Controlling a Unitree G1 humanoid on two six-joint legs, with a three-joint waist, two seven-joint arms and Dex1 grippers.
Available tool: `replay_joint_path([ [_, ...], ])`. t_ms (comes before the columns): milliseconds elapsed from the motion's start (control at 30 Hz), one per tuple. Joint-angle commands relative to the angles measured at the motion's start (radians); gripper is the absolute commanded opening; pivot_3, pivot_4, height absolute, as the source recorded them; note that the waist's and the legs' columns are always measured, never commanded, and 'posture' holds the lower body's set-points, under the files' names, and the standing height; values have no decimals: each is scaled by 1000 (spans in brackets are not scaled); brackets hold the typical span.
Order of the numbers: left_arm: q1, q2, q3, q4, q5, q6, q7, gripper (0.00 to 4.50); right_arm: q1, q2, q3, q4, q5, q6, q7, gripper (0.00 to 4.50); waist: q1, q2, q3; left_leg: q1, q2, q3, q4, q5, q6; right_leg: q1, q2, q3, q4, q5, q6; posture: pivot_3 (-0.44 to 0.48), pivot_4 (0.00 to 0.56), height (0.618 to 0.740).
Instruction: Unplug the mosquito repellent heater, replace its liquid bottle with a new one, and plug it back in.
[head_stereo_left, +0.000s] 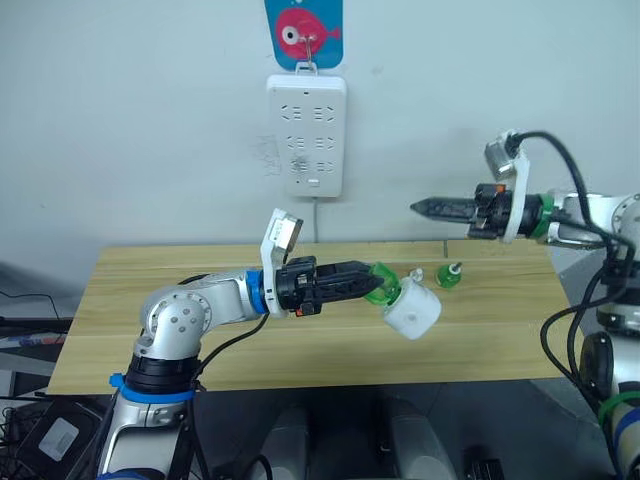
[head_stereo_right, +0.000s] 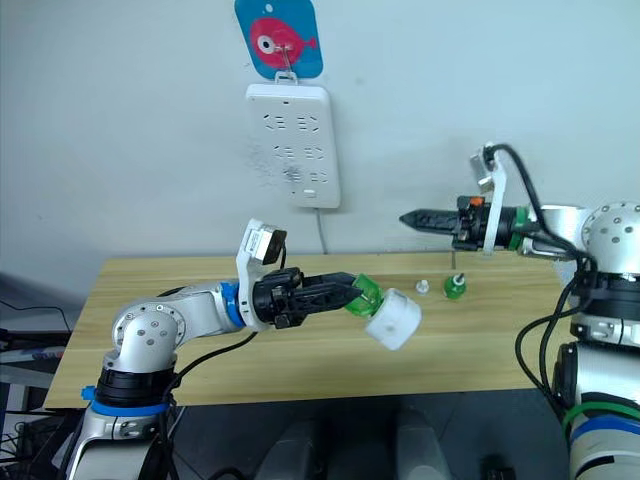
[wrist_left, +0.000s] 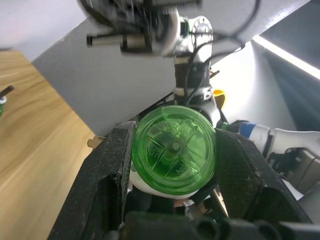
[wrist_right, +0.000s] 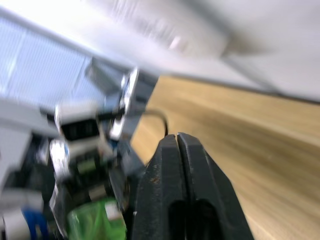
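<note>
My left gripper (head_stereo_left: 372, 283) is held above the wooden table (head_stereo_left: 150, 300), its two black fingers clamped on a green bottle (head_stereo_left: 381, 285) that is seated in the white heater (head_stereo_left: 412, 309). The heater hangs tilted off the bottle's far end, clear of the tabletop. On the wall behind hangs a white power strip (head_stereo_left: 306, 135). To the right, a small white cap (head_stereo_left: 418, 274) and a second green bottle (head_stereo_left: 448, 275) with a bare wick stand on the table, near each other. My right gripper (head_stereo_left: 417, 207) hovers above them, fingers pressed together, empty.
</note>
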Motion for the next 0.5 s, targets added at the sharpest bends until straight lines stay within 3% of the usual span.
replay_joint_path([
  [33, -10, 13, 31, -52, 9, -57, -31, 2224, -1, -45, -81, 50, 45, 81, -37, 1272, 0, 0, 0, 0, 0, 0, 0, 0, 0, 0, 0, 0, 0, 0, 0, -129, 256, 740],
  [167, -32, 54, 24, -85, 52, -107, -80, 2224, 160, -169, 14, 26, 281, 92, -44, 2679, 6, 0, 0, -1, 0, -1, -1, 0, 0, 0, 0, -1, 0, 0, 0, -123, 259, 740],
  [333, -78, 65, 20, -60, 119, -187, -109, 2224, 362, -223, 95, 4, 694, 21, -200, 4464, -2, -1, 0, 0, 0, 2, 1, -1, 1, 1, 0, 0, 0, 0, 0, -106, 268, 740],
  [500, -119, 72, 15, -50, 152, -219, -134, 2224, 462, -145, 79, -68, 738, -6, -118, 4464, -8, -1, 0, 2, 1, 5, 1, -2, 5, 2, 1, 2, 0, 0, 0, -93, 269, 740],
])
